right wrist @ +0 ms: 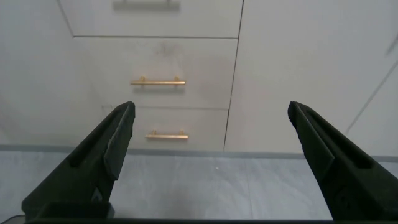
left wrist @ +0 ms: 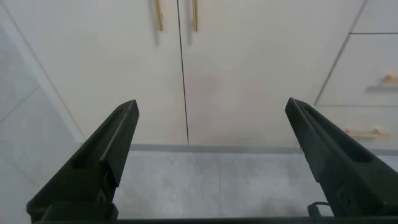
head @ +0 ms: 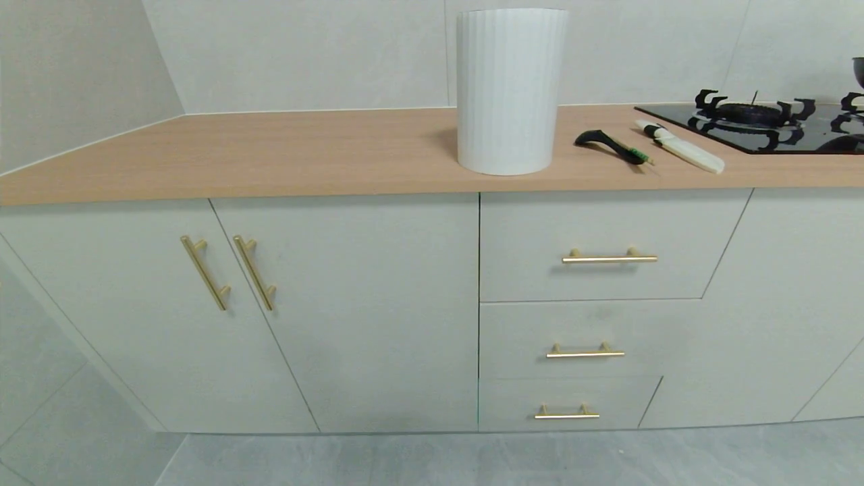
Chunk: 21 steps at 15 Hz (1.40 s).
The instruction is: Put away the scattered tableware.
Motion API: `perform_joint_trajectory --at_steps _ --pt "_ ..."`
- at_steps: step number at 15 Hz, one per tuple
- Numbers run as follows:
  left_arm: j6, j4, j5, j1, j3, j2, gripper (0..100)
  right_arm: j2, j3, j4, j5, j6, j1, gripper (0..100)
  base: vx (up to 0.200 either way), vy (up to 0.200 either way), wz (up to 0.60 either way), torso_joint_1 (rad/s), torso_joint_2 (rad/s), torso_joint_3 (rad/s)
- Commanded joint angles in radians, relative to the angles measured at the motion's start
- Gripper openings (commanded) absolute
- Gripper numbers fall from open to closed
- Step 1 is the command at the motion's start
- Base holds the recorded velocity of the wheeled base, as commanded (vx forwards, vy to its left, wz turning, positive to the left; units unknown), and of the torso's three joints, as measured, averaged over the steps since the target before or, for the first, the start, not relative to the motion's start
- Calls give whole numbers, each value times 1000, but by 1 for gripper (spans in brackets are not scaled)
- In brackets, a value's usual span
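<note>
Utensils (head: 682,152) on countertop (head: 304,148), above both tools (left wrist: 210,104) (right wrist: 211,106)

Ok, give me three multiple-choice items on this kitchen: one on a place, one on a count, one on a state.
1. Where does the white ribbed container stand? A) on the wooden counter, left of the black-handled utensil and the white utensil; B) on the floor; C) inside a drawer.
2. How many gold drawer handles show? A) one; B) three; C) six.
3. How are the left gripper and the right gripper? A) both shut; B) both open, empty; C) one holds a utensil.
Answers: 1 A, it stands on the counter beside both utensils. 2 B, three handles sit one above another. 3 B, each wrist view shows it spread wide, nothing held.
</note>
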Motion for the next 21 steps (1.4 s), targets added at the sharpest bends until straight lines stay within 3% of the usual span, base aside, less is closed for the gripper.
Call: perform_joint_trajectory --at_steps 1,16,18,21 --pt "2 -2 1 0 0 0 100 1 0 0 1 -1 0 100 0 0 0 0 0 0" --pt "-4 0 1 0 0 0 100 3 -23 -3 21 -16 0 100 0 0 0 0 0 0" --pt "-4 0 1 0 0 0 100 113 -163 5 79 63 29 100 0 0 0 0 0 0" --pt "-4 0 1 0 0 0 100 331 -198 5 85 -12 97 100 0 0 0 0 0 0"
